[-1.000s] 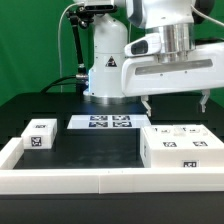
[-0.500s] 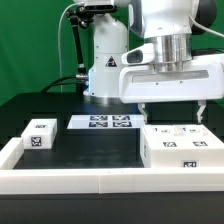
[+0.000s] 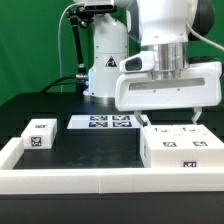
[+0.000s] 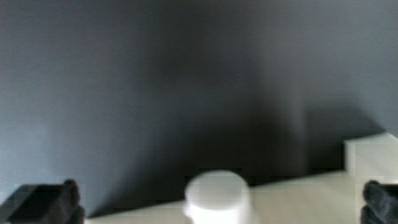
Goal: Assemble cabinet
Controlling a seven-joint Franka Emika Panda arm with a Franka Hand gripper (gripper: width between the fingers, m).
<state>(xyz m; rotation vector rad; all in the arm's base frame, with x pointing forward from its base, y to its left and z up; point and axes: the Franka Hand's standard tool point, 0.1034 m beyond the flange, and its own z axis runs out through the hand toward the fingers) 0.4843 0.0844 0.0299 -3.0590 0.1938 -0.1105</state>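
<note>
The gripper (image 3: 169, 120) hangs just behind the cabinet (image 3: 181, 150) with its two fingers (image 3: 141, 120) spread wide and nothing between them. The tips are down behind the cabinet's back edge; I cannot tell if they touch it. The cabinet lies on the black table (image 3: 95, 152) at the exterior view's right, with tags on its top and front. A small tagged block (image 3: 38, 133) sits well apart at the exterior view's left. The marker board (image 3: 104, 123) lies further back. The wrist view shows a white rounded piece (image 4: 215, 195), which I cannot identify.
</note>
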